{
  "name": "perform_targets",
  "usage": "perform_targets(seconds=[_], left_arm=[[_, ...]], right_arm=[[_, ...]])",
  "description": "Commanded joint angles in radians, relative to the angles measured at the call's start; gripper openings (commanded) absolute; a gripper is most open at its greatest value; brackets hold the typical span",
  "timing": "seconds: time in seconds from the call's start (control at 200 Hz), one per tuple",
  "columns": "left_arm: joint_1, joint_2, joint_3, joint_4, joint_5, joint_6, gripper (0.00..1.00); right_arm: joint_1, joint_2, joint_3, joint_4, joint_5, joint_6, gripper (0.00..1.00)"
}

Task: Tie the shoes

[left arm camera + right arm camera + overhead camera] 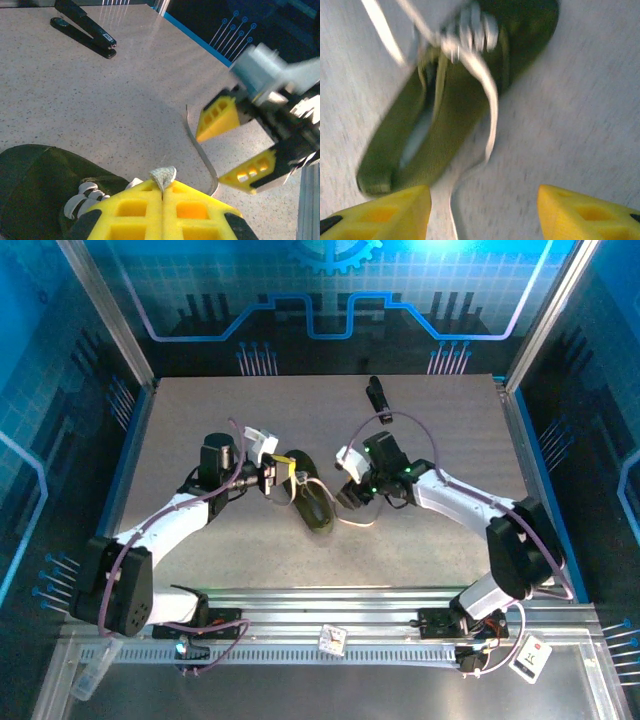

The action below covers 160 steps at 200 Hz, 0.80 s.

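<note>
The dark olive-green shoe (312, 502) lies mid-table between both grippers. My left gripper (283, 472) is at its upper left end, shut on a folded bit of whitish lace (164, 176) that pokes out between the yellow fingers (200, 210). The shoe's laced front (35, 175) sits just right of those fingers. My right gripper (350, 495) hovers to the shoe's right, open, nothing between its jaws; it also appears, open, in the left wrist view (235, 150). In the right wrist view the shoe (455, 95) is blurred, and a loose lace (490, 115) trails down between the spread fingers (395, 210).
A small black oblong clip-like object (376, 395) lies at the back of the table, also visible far off in the left wrist view (85, 30). A loose lace end (355, 523) curls on the speckled tabletop (200, 420) right of the shoe. Blue-lit walls enclose the table.
</note>
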Motion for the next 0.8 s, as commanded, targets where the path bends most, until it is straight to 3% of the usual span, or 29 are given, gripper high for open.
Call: perform_targets(seconds=[0.0, 0.32, 0.555, 0.795], left_arm=[[0.010, -0.024, 0.033, -0.030, 0.000, -0.017, 0.00], [0.014, -0.010, 0.038, -0.042, 0.019, -0.029, 0.00], [0.017, -0.008, 0.043, -0.043, 0.028, -0.025, 0.00], [0.017, -0.010, 0.043, -0.052, 0.033, -0.020, 0.00]], right_arm=[[-0.002, 0.079, 0.042, -0.223, 0.074, -0.082, 0.59], [0.011, 0.257, 0.163, -0.348, 0.111, -0.043, 0.59], [0.018, 0.216, 0.080, -0.370, 0.119, 0.037, 0.59], [-0.013, 0.137, 0.049, -0.366, 0.245, 0.273, 0.60]])
